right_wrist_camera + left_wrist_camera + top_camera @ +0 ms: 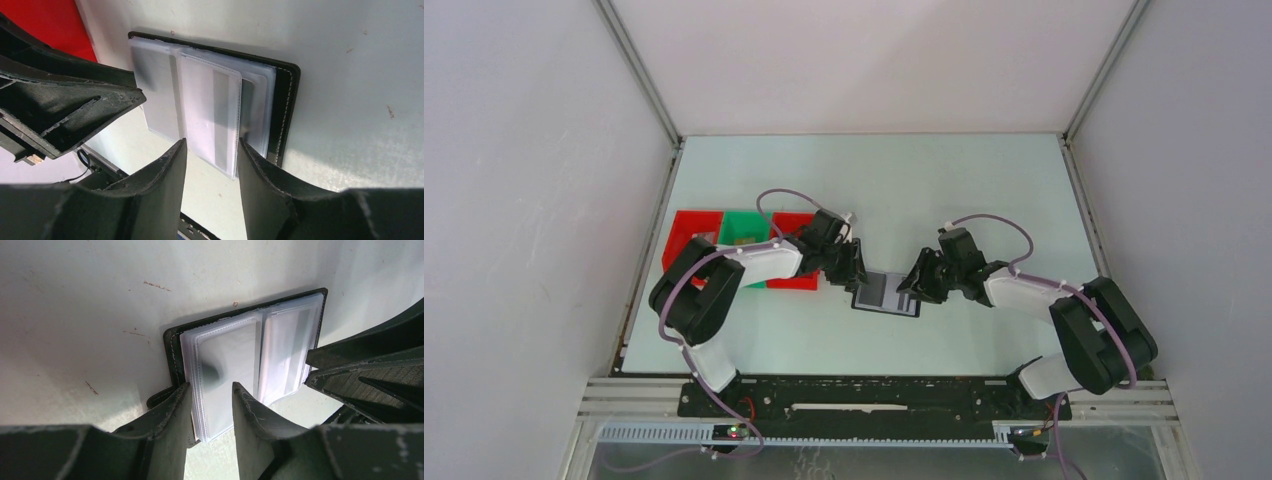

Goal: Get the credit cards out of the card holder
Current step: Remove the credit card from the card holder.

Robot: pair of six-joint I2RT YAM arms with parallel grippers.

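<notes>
The black card holder (886, 293) lies open and flat on the table between my two grippers. Its clear plastic sleeves (225, 355) fan out over both panels. The credit cards show only as faint grey shapes inside the sleeves (220, 115). My left gripper (856, 272) is at the holder's left edge, open, its fingertips (186, 392) straddling the near corner of the left sleeve stack. My right gripper (911, 285) is at the right edge, open, with the corner of the top sleeve (210, 107) between its fingertips (245, 150). The holder's stitched black rim (287, 110) shows beside them.
Red (692, 240), green (746, 228) and red (794, 280) plastic trays stand in a row at the left, partly under the left arm. White enclosure walls ring the table. The two grippers face each other closely over the holder.
</notes>
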